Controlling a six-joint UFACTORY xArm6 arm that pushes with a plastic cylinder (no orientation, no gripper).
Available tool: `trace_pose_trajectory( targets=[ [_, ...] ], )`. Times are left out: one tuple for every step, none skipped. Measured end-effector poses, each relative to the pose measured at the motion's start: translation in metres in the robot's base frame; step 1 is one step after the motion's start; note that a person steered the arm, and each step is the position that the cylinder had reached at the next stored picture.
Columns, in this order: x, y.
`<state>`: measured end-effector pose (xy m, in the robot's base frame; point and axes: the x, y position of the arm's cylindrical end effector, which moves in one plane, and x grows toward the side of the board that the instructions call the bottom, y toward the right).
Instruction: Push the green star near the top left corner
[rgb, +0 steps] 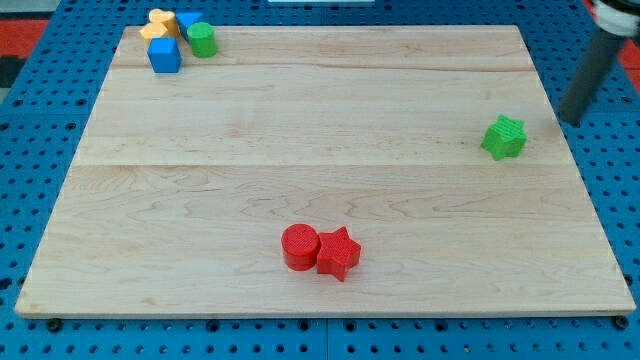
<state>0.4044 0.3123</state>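
A pale wooden bench lies on a blue pegboard, with my dark rod entering from the view's top right corner. My tip sits just past the bench's right edge, over the pegboard, up and to the right of the green star and close to it without touching. I carry no fingers at all, only this straight rod, so there is nothing to be apart, together or clamped.

The green star rests on the bench near its right edge, a little above mid-height, alone and well apart from every other block.

At the view's top left corner of the bench, 5 blocks crowd together: 2 yellow blocks whose shapes I cannot make out, a blue cube just below them, a green cylinder to their right, and a second blue block behind the cylinder, mostly hidden.

Near the bench's bottom edge, about centre, 2 red pieces sit touching: a red cylinder on the left and a red star on the right.

The green star lies across nearly the full width of the bench from the top left cluster.
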Motion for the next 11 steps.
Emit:
trace_pose_trajectory(
  targets=[
    [0.022, -0.059],
    [0.013, -0.119],
    [-0.009, -0.172],
    [-0.047, -0.208],
    [-0.081, -0.234],
    [-0.102, -0.269],
    [-0.095, -0.314],
    [-0.063, -0.337],
    [-0.067, -0.369],
    [-0.087, -0.394],
    [-0.112, -0.415]
  ],
)
